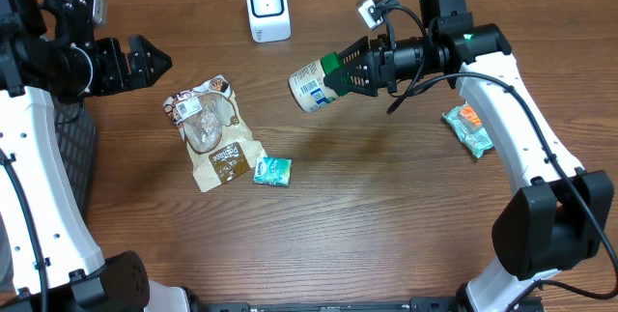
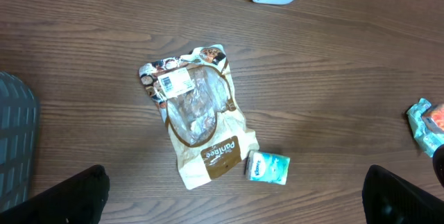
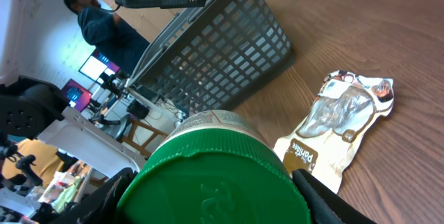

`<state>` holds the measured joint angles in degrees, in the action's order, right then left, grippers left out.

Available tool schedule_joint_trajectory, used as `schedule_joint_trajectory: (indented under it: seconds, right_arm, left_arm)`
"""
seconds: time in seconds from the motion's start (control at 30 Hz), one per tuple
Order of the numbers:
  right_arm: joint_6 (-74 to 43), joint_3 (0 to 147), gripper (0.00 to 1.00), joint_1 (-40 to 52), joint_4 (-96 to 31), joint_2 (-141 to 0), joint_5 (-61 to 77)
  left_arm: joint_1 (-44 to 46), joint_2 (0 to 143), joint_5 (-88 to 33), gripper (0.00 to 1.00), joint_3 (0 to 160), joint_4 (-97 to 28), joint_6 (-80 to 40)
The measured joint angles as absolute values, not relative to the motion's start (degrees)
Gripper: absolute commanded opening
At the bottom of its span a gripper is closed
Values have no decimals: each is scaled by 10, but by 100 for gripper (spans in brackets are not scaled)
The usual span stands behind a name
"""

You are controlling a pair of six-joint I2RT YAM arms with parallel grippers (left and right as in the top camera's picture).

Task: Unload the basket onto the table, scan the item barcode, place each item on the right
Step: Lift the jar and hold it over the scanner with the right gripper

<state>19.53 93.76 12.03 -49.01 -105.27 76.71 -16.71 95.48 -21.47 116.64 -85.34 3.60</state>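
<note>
Your right hand (image 1: 350, 69) is clenched around the green lid (image 3: 211, 179) of the canister (image 1: 311, 87), so that's the thing it's grasping. The canister is up off the tabletop (image 1: 386, 215), lying pretty much sideways in the air, with its bottom end pointing left and a bit toward the near side. It sits right of center and to the near-right of the scanner (image 1: 267, 8), which stands upright at the far middle edge, apart from the canister. There's a printed label on the side facing up at the overhead camera, and I can see the barcode on it. In the right wrist view the lid fills most of the bottom of the frame, with a dark finger on either side of it. Your left hand (image 1: 133, 63) is released, jaws spread wide with nothing between them, hanging over the far left of the tabletop just beside the gray basket (image 1: 75, 148). Lying flat left of center is a snack bag (image 1: 210, 133) with a clear window, and a small tissue packet (image 1: 272, 170) sits right at its near-right corner. Over on the right, under your right arm, there's a teal and orange packet (image 1: 468, 128) lying by itself.
</note>
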Motion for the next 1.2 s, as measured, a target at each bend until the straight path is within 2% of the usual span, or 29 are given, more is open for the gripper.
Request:
schedule_joint_trajectory:
  seconds: [0.1,0.23,0.43,0.6,0.73,1.2]
  right_arm:
    - [196,938,41,123,-481,-1053,757]
    - [196,938,42,146,-471,-1053,671]
    - [196,938,43,235,-410,-1053,391]
    - [222,937,42,298,-298,-1058,187]
    - [298,938,41,303,-145,-1094,74]
    - [488,936,40,300,219,-1244,6]
  left_arm:
    - [-167,955,-215,100,1166,-853,36]
    - [-167,955,-215,100,1166,-853,36]
    - [-167,955,-215,100,1166,-853,36]
    - [-167,955,-215,100,1166,-854,36]
    - [-167,955,-215,100,1166,-853,36]
    - [-167,955,-215,100,1166,-853,36]
